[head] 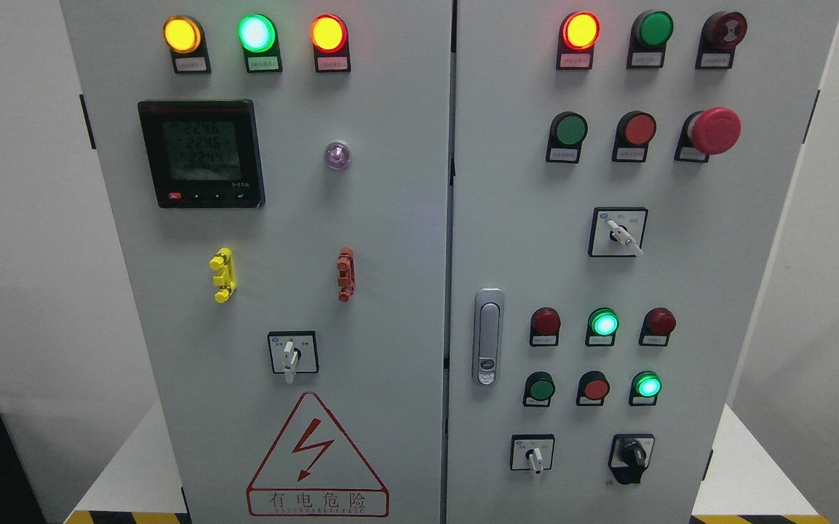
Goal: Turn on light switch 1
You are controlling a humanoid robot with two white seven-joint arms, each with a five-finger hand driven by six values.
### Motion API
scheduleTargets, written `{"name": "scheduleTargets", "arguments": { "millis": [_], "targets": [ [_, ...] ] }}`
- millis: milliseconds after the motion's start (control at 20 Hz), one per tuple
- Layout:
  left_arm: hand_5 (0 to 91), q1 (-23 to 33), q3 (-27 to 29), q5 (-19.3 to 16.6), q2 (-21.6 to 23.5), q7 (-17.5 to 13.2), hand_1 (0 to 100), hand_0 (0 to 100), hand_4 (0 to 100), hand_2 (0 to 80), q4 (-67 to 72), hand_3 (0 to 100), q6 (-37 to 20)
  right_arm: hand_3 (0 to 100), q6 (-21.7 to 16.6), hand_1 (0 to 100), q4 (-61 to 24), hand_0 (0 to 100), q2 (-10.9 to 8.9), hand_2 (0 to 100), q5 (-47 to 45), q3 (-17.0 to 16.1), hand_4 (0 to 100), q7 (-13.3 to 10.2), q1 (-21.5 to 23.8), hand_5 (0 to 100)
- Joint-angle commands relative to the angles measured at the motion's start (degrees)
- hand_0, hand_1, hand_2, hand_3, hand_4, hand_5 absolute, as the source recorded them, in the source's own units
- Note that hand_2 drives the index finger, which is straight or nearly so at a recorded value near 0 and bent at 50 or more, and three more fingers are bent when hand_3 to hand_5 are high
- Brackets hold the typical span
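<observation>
1. A big grey electrical cabinet point(390, 218) with two doors fills pretty much the whole head view. It sits on a white platform point(746, 473) with yellow-black tape along the front edge.
2. Neither robot hand is in the shot, so I can't tell whether the fingers are open, closed or holding anything.
3. The little labels under the controls are too small to read, so I honestly can't tell which one is "light switch 1". Four rotary switches look like candidates.
4. The left-door selector point(290, 356) is low on the left door, just above the red warning triangle point(317, 458). It has a square white plate with a black border, and its white lever points straight down.
5. The upper selector point(621, 234) is mid-height on the right door. It has the same kind of plate, but its lever is tilted toward the lower right.
6. The bottom selector point(534, 456) is near the bottom of the right door with its white lever pointing down. Beside it on the right is a black knob point(631, 456) on a white plate.
7. Three lamps are lit along the top of the left door: amber, green and red-orange. On the right door, the top-left lamp point(580, 30) glows red-orange, and two green lamps point(603, 322) are lit in the lower cluster.
8. Also on the panel are a digital meter point(201, 153) on the upper left door, a silver door latch point(488, 336), and a red mushroom button point(714, 131).
</observation>
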Motion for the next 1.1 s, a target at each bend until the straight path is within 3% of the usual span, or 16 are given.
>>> {"name": "scheduleTargets", "arguments": {
  "millis": [0,450,550,700,1050],
  "targets": [
    [0.0,0.0,0.2,-1.9,0.0,0.0,0,19,0,0.0,-0.2,0,0.0,0,0.0,0,0.0,5,0.00,0,0.0,0.0,0,0.0,0.0,0],
    [0.0,0.0,0.4,-2.0,0.0,0.3,0,19,0,0.0,-0.4,0,-0.1,0,0.0,0,0.0,5,0.00,0,0.0,0.0,0,0.0,0.0,0],
    [0.0,0.0,0.0,-2.5,0.0,2.1,0,19,0,0.0,-1.0,0,-0.2,0,0.0,0,0.0,5,0.00,0,0.0,0.0,0,-0.1,0.0,0],
    [0.0,0.3,-0.2,-2.7,0.3,4.1,0,18,0,0.0,-5.2,0,-1.5,0,0.0,0,0.0,5,0.00,0,0.0,0.0,0,0.0,0.0,0],
    [0.0,2.0,0.6,-4.5,0.7,4.3,0,19,6,0.0,-19.2,0,-1.7,0,0.0,0,0.0,5,0.00,0,0.0,0.0,0,0.0,0.0,0]
  ]
}}
